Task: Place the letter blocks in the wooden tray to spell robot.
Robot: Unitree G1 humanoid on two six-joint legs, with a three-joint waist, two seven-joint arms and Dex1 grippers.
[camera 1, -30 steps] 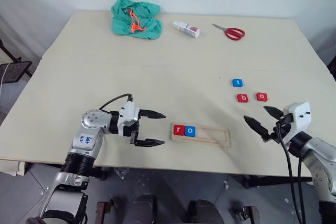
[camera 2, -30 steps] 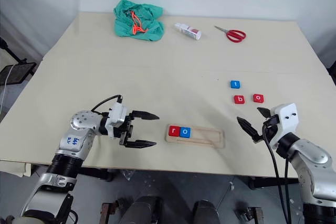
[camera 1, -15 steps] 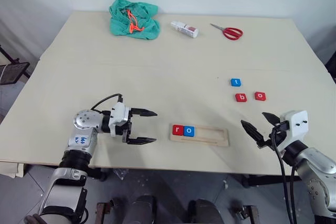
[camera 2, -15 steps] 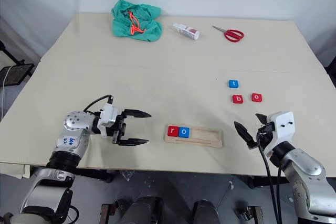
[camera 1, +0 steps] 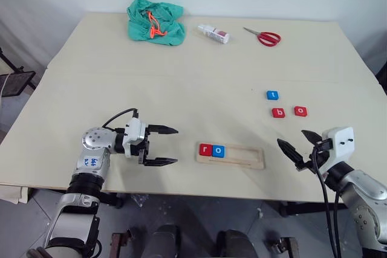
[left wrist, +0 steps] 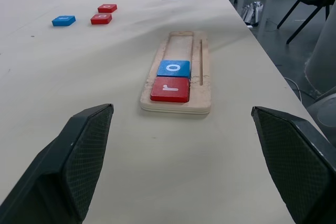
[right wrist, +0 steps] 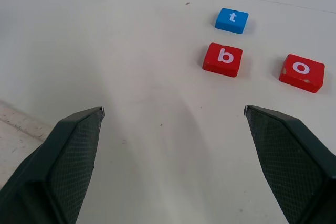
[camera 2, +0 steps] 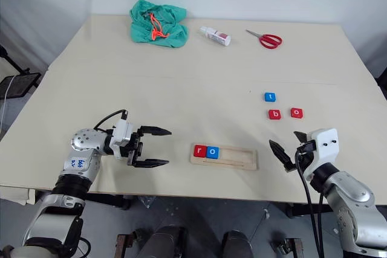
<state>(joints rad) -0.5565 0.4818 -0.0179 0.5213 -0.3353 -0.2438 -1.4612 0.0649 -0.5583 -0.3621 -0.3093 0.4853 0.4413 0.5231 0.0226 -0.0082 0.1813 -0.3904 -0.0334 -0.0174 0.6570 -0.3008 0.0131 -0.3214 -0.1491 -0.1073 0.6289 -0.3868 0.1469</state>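
the wooden tray (camera 1: 230,155) is seen between the two pincers, with the red r block (camera 1: 205,149) and blue o block (camera 1: 219,150) already seated side by side at its end nearest the left gripper (camera 1: 160,145). that gripper is held level just beside the tray, jaws spread wide and empty, pointed along the groove. the right gripper (camera 1: 299,147) is likewise spread wide and holding nothing. ahead of it the red b block (right wrist: 223,59), the red o block (right wrist: 301,72) and, beyond them, the blue t block (right wrist: 232,20) lie apart on the table (camera 1: 181,89). the b is judged the next letter needed, which probably explains why the right pincer is aimed there.
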